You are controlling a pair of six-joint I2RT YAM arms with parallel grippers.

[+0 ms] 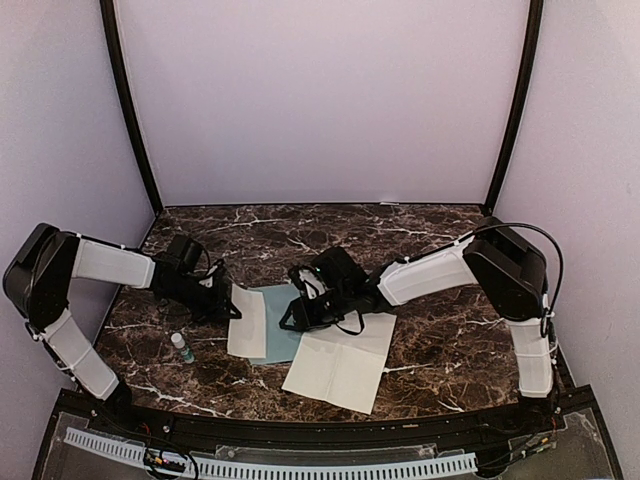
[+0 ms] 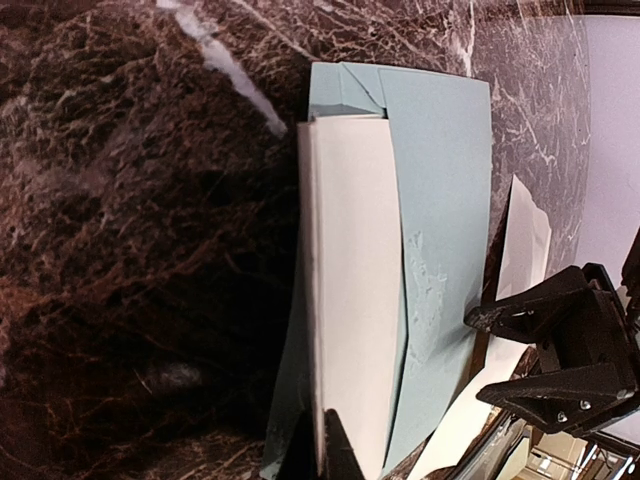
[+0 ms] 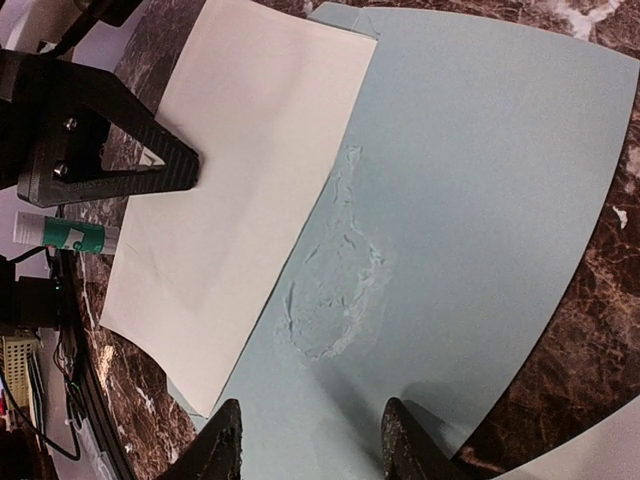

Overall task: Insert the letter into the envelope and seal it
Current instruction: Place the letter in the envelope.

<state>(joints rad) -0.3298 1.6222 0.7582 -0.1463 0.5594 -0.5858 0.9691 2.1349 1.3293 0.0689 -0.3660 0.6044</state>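
The pale teal envelope [image 1: 280, 340] lies flat on the marble, with a rough glue patch [image 3: 340, 270] on its face. A whitish panel [image 1: 247, 322] lies over its left part; I cannot tell whether it is a separate sheet. My left gripper [image 1: 226, 304] is shut on that panel's edge [image 2: 328, 425]. My right gripper [image 1: 296, 318] is open, its tips [image 3: 312, 432] spread just above the envelope [image 3: 480, 200] on its right side. The cream letter [image 1: 340, 368] lies flat on the table to the right of the envelope, held by neither gripper; its edge shows in the left wrist view [image 2: 525, 235].
A small glue stick with a green label [image 1: 182, 347] lies on the table left of the envelope, near the left arm, and shows in the right wrist view [image 3: 60, 233]. Dark marble tabletop [image 1: 440, 330]; pale walls enclose the back and sides.
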